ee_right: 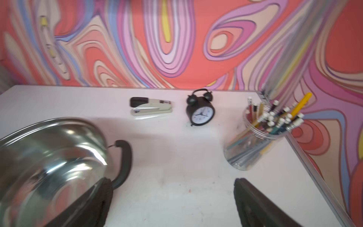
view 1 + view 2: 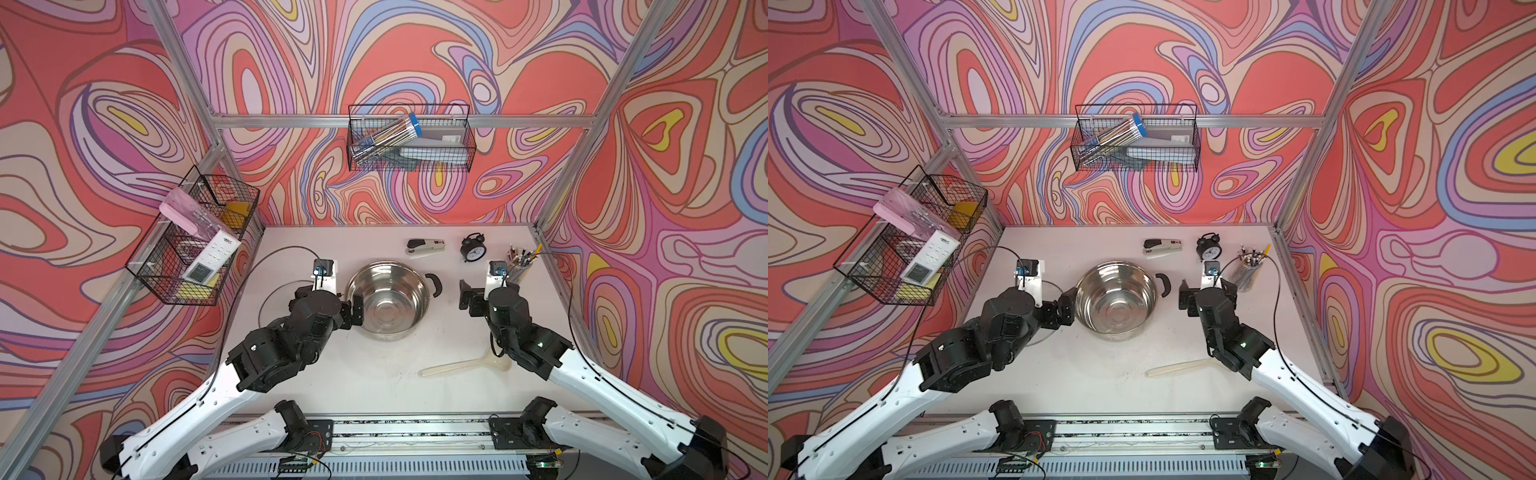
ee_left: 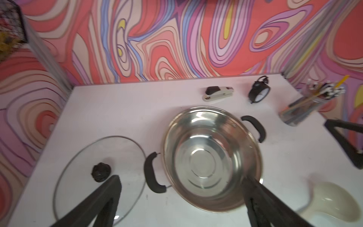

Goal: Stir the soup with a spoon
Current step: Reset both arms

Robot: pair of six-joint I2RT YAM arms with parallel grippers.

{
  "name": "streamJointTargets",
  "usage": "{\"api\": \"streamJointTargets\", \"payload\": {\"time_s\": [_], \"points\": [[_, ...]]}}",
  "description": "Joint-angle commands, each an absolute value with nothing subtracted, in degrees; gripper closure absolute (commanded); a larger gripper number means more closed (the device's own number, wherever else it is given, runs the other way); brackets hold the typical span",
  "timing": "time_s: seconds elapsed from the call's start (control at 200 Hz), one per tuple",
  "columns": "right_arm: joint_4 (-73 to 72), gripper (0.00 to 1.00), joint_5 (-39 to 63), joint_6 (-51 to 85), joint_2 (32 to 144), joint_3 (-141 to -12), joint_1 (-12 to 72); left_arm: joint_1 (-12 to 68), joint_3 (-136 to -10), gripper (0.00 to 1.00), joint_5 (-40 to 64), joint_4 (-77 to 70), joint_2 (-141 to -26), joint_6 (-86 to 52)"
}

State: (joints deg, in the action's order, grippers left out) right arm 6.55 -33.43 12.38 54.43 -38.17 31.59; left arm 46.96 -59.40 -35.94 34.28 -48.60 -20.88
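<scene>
**Listing: one spoon, table lot**

We record the spoon (image 2: 457, 366) lying flat on the white table (image 2: 374, 386), apart from the empty steel pot (image 2: 388, 307), its bowl beside the right arm. Left gripper (image 3: 181, 177): jaws spread wide, holding nothing, spanning from glass lid (image 3: 88, 157) to pot. Right gripper (image 1: 171, 180): jaws spread, empty, just beside the pot.

White table (image 2: 374, 390) bears pot (image 2: 417, 328), lid (image 3: 82, 157), spoon (image 2: 461, 366), stapler (image 2: 424, 246), clock (image 2: 473, 249), pen jar (image 2: 517, 268).
</scene>
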Motion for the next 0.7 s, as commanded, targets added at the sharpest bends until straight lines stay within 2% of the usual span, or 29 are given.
{"api": "streamJointTargets", "payload": {"time_s": [0.0,0.145,0.391,0.526,0.571,0.631,0.696], "points": [[-7.79,0.02,-30.60,12.81,57.50,-31.77,22.51,37.48,-48.93,0.01,-38.52,22.13,-48.84,-7.30],[-18.04,0.02,-27.88,7.13,65.33,-27.30,14.06,22.25,-33.49,0.01,-32.63,5.72,-47.37,-5.65],[-43.99,0.02,-23.75,1.21,81.47,-21.93,9.14,9.86,-18.61,0.01,-23.61,-17.03,-54.36,-1.82],[-53.33,0.02,-17.96,-2.08,88.74,-23.69,7.75,5.26,-15.74,0.01,-19.52,-35.04,-66.31,-4.61],[-54.15,0.02,-16.41,-3.00,90.94,-24.65,7.64,4.35,-17.02,0.01,-19.30,-37.00,-69.58,-5.33],[-56.34,0.02,-14.99,-3.08,93.78,-25.10,6.98,2.39,-17.30,0.01,-13.42,-45.65,-74.77,-4.80],[-56.39,0.02,-14.00,-0.88,93.89,-24.55,5.32,1.55,-19.46,0.01,-10.53,-46.89,-79.38,-3.26]]}}
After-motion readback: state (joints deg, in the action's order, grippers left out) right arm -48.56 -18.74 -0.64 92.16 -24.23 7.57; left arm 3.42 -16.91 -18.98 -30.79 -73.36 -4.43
